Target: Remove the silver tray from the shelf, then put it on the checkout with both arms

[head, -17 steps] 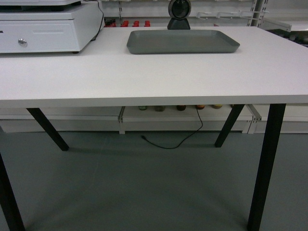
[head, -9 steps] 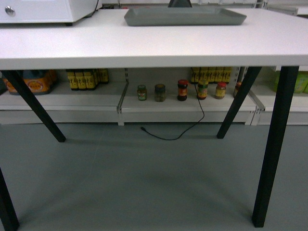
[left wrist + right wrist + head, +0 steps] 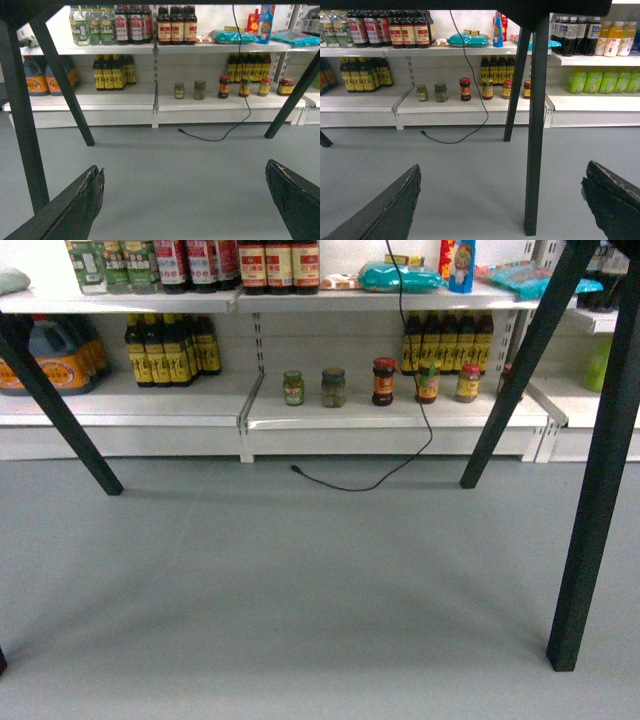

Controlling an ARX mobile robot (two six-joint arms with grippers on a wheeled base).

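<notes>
The silver tray is out of view in every frame. Of the checkout I see only its black legs (image 3: 600, 490) and its dark underside (image 3: 555, 6); the white top is out of view. White store shelf boards (image 3: 390, 412) run along the back wall, low to the floor. In the left wrist view my left gripper (image 3: 185, 167) hangs open over bare grey floor, with nothing between its fingers. My right gripper (image 3: 503, 166) is also open and empty in the right wrist view. A table leg (image 3: 536, 140) stands beyond its jaws. Neither gripper shows in the head view.
Slanted black table legs (image 3: 60, 410) stand left and right (image 3: 520, 370). A black cable (image 3: 400, 455) hangs down and trails across the grey floor (image 3: 300, 580). Jars (image 3: 384, 382) and dark sauce bottles (image 3: 165, 350) fill the lower shelves. Green drink bottles (image 3: 595, 79) stand at the right.
The head view has dropped from the white tabletop with the grey tray to the space under the table. Tray and tabletop have left the top of the view.
</notes>
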